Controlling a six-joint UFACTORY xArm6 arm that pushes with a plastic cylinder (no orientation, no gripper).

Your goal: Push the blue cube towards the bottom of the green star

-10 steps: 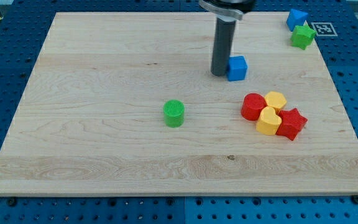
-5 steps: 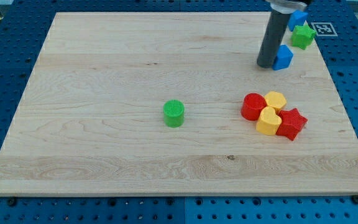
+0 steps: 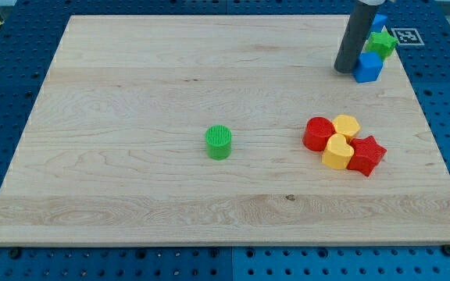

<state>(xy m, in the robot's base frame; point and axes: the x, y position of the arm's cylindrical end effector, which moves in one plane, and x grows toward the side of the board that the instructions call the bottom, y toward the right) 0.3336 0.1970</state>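
Note:
The blue cube (image 3: 369, 66) sits near the board's top right, just below and left of the green star (image 3: 381, 42). My tip (image 3: 344, 70) rests on the board touching the cube's left side. A second blue block (image 3: 379, 21) lies above the star, partly hidden behind my rod.
A green cylinder (image 3: 219, 142) stands at mid-board. A cluster at the right holds a red cylinder (image 3: 317, 133), a yellow hexagon block (image 3: 347, 126), a yellow heart (image 3: 336, 152) and a red star (image 3: 366, 155). The board's right edge (image 3: 420, 94) is close to the cube.
My tip has pushed the blue cube to the right and upward, from mid-board to just below the green star. The other blocks have not moved.

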